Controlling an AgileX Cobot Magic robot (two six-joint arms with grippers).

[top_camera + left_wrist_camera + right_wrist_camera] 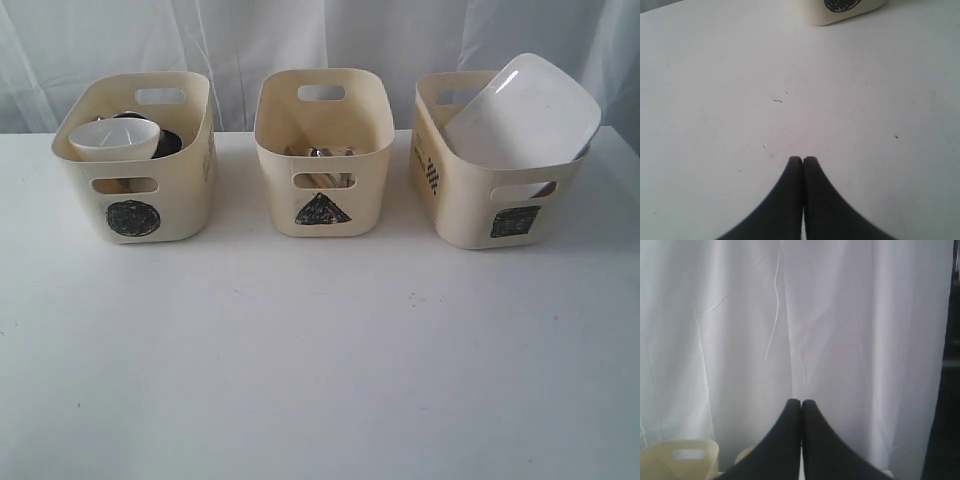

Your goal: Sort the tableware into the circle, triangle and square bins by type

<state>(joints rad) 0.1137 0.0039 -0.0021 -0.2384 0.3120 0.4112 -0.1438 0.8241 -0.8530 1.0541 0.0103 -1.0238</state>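
Note:
Three cream tubs stand in a row at the back of the table. The circle bin on the left holds the small white bowl on top of dark mug shapes. In the middle, the triangle bin holds wooden chopsticks and steel cutlery. The square bin on the right has the large white plate leaning out of it. Neither arm shows in the exterior view. My left gripper is shut and empty above bare table, the circle bin far ahead. My right gripper is shut and empty, facing the curtain.
A white curtain hangs behind the bins. The white table stretches bare in front of them. A cream tub's rim shows at the lower corner of the right wrist view.

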